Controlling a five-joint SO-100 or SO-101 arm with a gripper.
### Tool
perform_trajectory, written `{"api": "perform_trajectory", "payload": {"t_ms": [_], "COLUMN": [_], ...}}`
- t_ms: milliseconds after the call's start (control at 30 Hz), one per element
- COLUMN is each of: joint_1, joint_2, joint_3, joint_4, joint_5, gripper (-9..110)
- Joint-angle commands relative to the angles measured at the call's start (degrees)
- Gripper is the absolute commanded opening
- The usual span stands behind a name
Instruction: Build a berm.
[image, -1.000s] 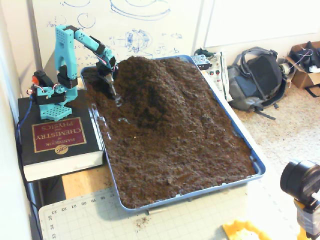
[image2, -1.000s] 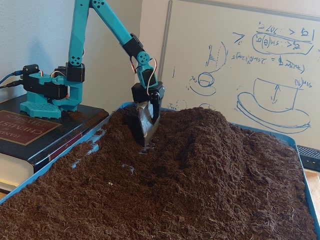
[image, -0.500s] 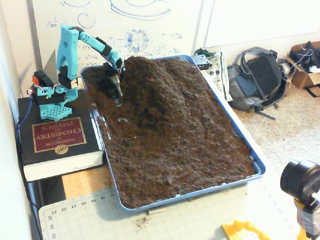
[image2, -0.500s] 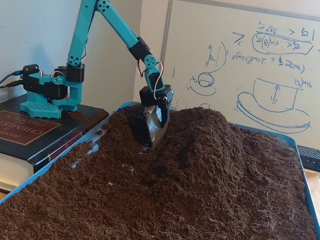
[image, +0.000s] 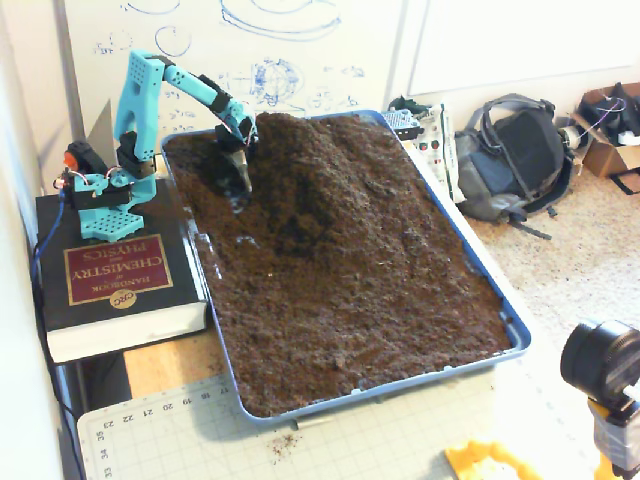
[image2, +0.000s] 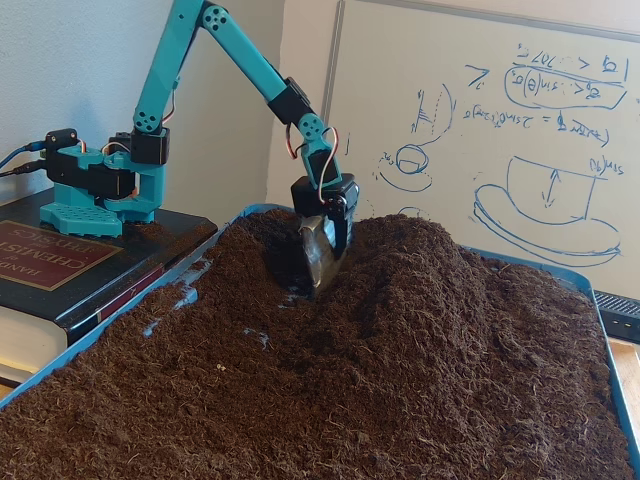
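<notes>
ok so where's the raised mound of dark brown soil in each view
In a fixed view, high angle: the humped berm of dark-brown crumbly soil sits at the top of the blue tray, upper centre.
In a fixed view, low angle: the berm fills the centre.
Shared landmark: the teal arm's gripper sits against the berm's left flank in both fixed views.

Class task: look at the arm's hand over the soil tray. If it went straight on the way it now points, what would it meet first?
The hand points down into the soil at the foot of the berm, so it would likely dig straight into that soil; its tip already looks partly buried.
</notes>
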Motion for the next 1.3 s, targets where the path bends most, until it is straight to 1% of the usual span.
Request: {"api": "perform_trajectory", "payload": {"t_ms": [0,167,767,1100,1267], "joint_1": [4.0,6.1,6.3,6.3,6.2], "joint_2": [-0.4,-1.5,-1.2,-0.4,2.7], "joint_3": [-8.8,-11.8,-22.9,-25.6,-23.4], "joint_4": [-1.0,-1.0,-1.1,-1.1,-0.9], "joint_5": [0.2,0.2,0.3,0.4,0.4], "gripper": [0,0,0,0,0]}}
